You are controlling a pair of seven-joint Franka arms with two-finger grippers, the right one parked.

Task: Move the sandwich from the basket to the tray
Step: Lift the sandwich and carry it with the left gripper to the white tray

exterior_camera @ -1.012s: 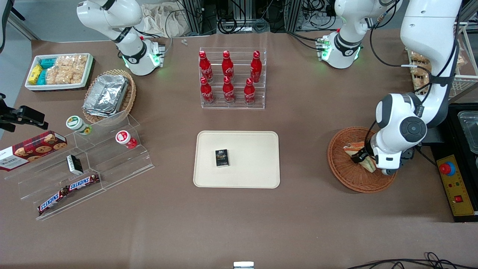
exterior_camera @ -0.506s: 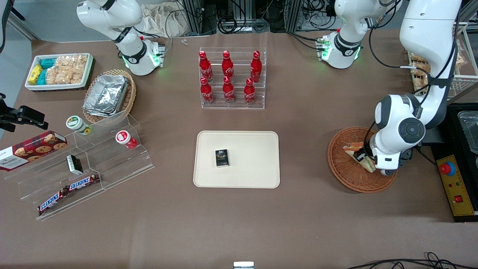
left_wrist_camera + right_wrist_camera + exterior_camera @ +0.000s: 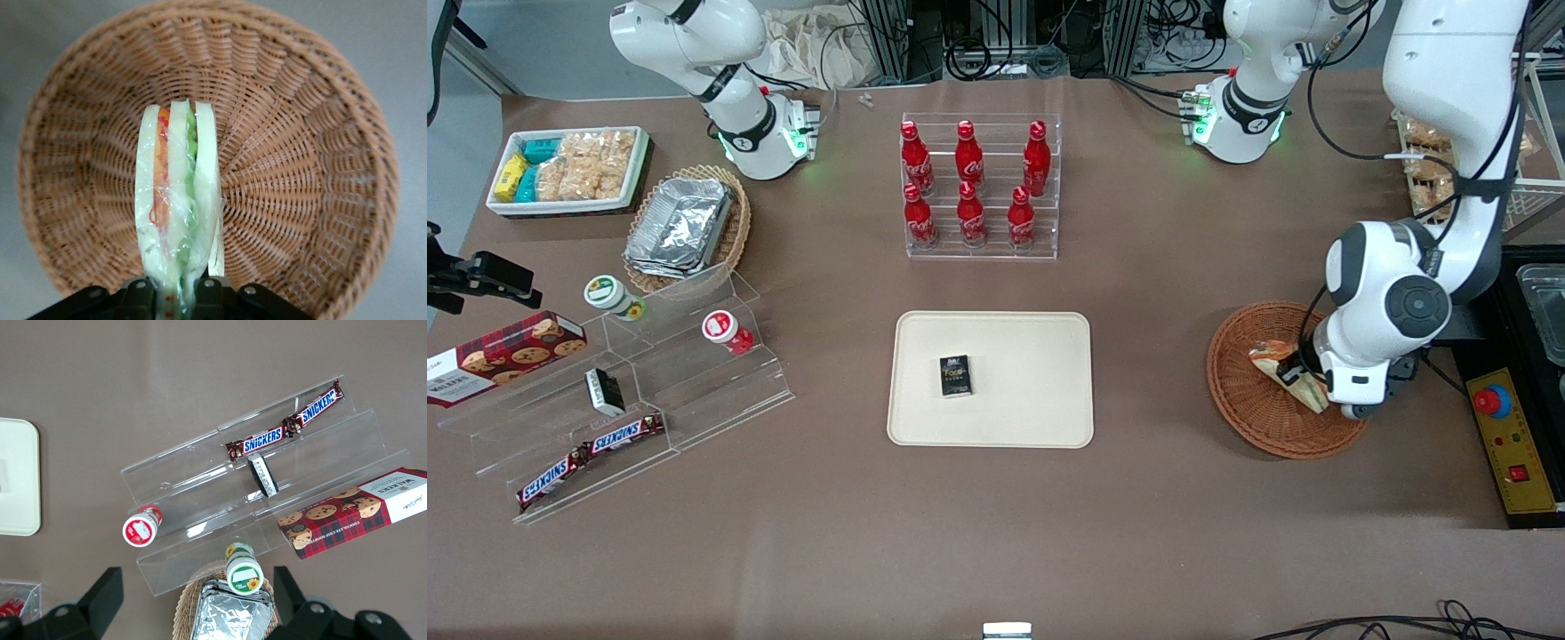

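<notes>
- Progress, as I judge it: pick made, carry and set-down left; sandwich (image 3: 177,193) is pinched near its middle between the gripper (image 3: 179,293) fingers, clenched on it; it stands edge-up over the basket (image 3: 1249,418), and whether it hangs clear of the wicker or touches it I cannot tell; nothing of the move toward the tray (image 3: 1040,418) shows yet
- Gripper (image 3: 1296,372) sits low over the basket, at the working arm's end of the table; tray lies mid-table, well apart from it
- Tray: one, cream, holding one small dark box (image 3: 955,375); bare room around the box, so I judge a set-down spot is available
- Baskets: two; the round reddish one with the sandwich, and a tan one (image 3: 734,236) with a foil tray stack (image 3: 680,224) toward the parked arm's end
- Sandwich: one seen; wrapped in clear film, pale bread, orange and green layers at the edge; no second one in the basket in the wrist view
- Bottle rack (image 3: 980,249): one, clear; red bottles (image 3: 971,153) six, in two rows of three
- Stepped clear stand (image 3: 694,391): one; on it two small lidded cups (image 3: 719,327), one dark box (image 3: 605,391), two Snickers bars (image 3: 627,433)
- Cookie box (image 3: 503,354): one, beside the stand
- White tub (image 3: 569,206) of snack packets: one; packets too crowded to count
</notes>
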